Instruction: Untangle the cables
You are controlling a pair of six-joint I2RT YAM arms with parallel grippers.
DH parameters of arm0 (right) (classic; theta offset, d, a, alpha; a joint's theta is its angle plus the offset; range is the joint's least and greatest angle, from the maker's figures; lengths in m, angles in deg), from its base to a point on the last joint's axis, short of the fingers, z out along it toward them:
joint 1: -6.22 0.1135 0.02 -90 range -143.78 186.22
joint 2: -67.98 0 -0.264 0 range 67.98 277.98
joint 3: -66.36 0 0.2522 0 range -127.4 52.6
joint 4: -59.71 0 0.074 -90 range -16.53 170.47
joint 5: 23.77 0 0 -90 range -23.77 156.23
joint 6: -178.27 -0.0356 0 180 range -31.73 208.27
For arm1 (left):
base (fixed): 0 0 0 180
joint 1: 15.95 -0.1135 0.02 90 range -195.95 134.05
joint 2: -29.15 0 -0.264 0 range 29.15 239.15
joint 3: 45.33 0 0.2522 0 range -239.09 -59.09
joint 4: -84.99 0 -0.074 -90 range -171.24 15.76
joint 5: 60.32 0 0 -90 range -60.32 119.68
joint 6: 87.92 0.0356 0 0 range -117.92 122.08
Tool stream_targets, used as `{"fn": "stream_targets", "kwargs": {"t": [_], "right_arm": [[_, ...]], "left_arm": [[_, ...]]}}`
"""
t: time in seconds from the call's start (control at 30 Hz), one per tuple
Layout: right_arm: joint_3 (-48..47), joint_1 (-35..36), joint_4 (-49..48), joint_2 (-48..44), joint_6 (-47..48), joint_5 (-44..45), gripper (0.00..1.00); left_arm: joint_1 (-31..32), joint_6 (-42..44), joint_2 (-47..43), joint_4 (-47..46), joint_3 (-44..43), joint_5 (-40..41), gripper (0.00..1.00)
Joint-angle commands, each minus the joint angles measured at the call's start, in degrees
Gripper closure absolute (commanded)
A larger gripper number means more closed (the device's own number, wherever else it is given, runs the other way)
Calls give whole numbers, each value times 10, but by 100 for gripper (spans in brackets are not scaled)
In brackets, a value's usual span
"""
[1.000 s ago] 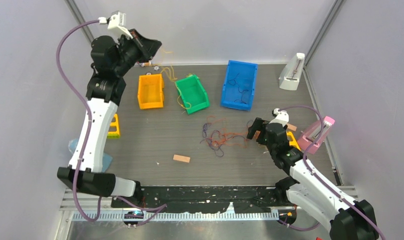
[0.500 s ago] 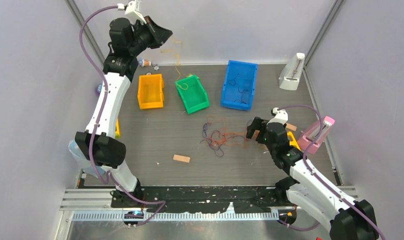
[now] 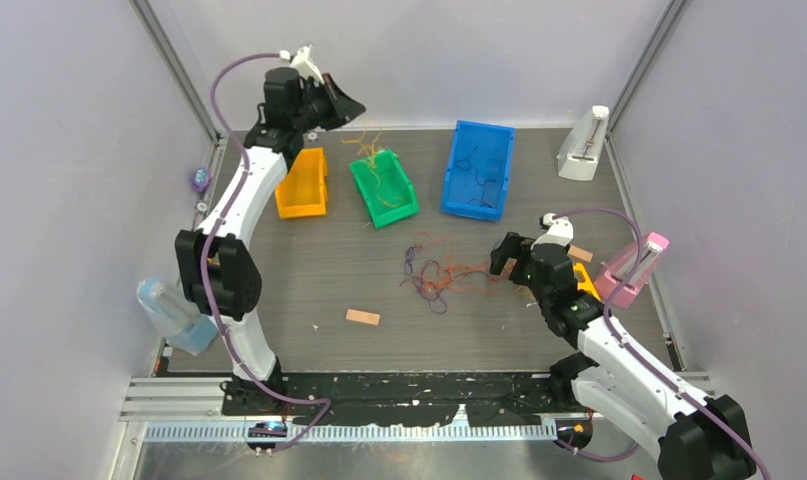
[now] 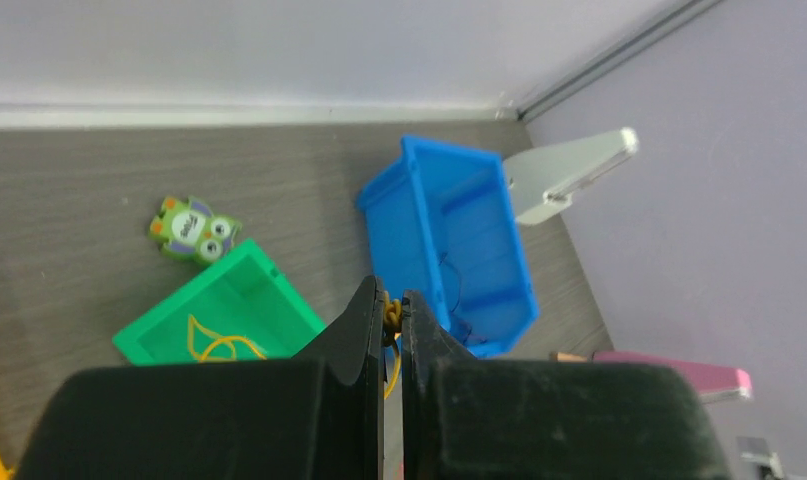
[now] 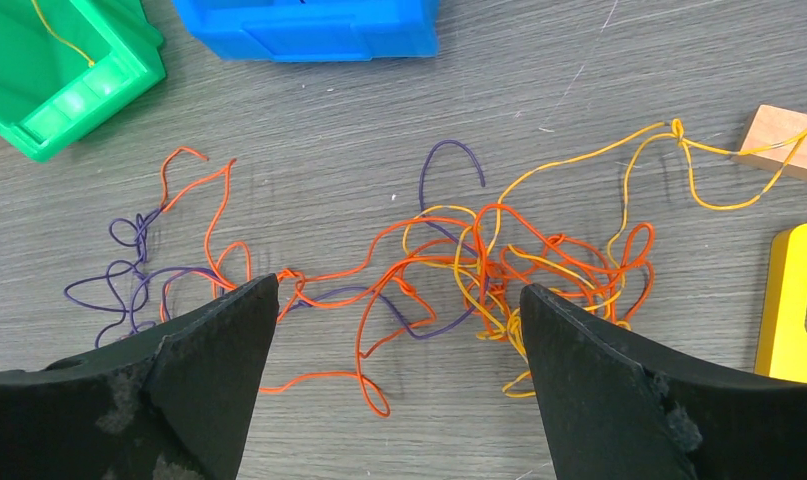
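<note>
My left gripper clamps a yellow cable over the green bin, likely for release; my right gripper straddles the tangle, jaws apart.

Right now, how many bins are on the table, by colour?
orange bin: 1
green bin: 1
blue bin: 1
Total: 3
</note>
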Motion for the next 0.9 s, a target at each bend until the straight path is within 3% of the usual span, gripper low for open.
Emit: {"fn": "stream_targets", "kwargs": {"t": [0.0,0.37,0.63,0.77,0.87], "right_arm": [[-13,-1,-27,2,7,2,5],[-6,-2,-28,-1,9,2,5],[-15,-2,-6,31,-3,20,5],[-64,-5,57,100,-25,58,5],[-95,-9,96,127,-36,83,5]], "left_arm": [[16,17,33,-50,45,8,100],[43,18,121,-56,85,31,100],[44,27,144,30,73,117,98],[47,50,139,48,58,101,60],[56,76,115,53,50,101,39]]}}
